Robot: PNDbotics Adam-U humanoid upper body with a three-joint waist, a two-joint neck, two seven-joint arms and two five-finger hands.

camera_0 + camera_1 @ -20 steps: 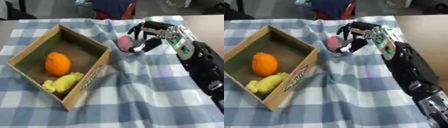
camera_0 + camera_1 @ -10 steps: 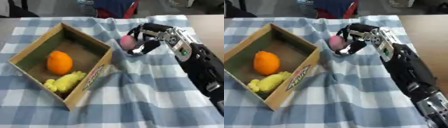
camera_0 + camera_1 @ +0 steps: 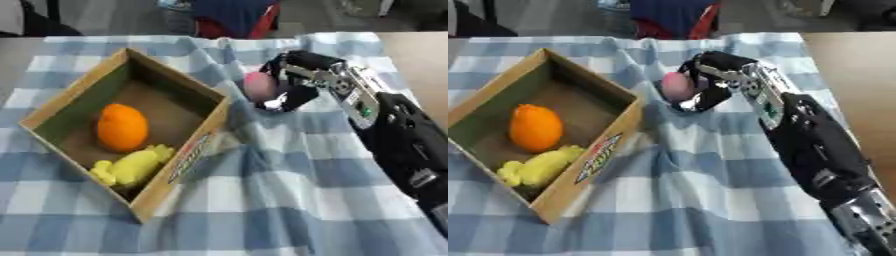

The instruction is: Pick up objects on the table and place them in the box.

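1. Right robot hand [image 3: 293, 80] enters from 4 o'clock, forearm black, reaching toward centre-top of the checked cloth [image 3: 280, 190] on the tabletop [image 3: 420, 50].
2. Its fingers [image 3: 278, 102] and thumb curl around a small pink object [image 3: 259, 85]; pinching it.
3. Pink object sits at about 1 o'clock of the frame centre, just beside the right wall of the cardboard box [image 3: 188, 160], outside it. Whether it touches the cloth: cannot tell.
4. Box lies at 9 o'clock, open top, tilted askew.
5. Inside the box: an orange fruit [image 3: 122, 127] near the middle; a yellow lumpy item [image 3: 133, 167] at its 6 o'clock, touching or nearly so.
6. Left robot hand not seen.
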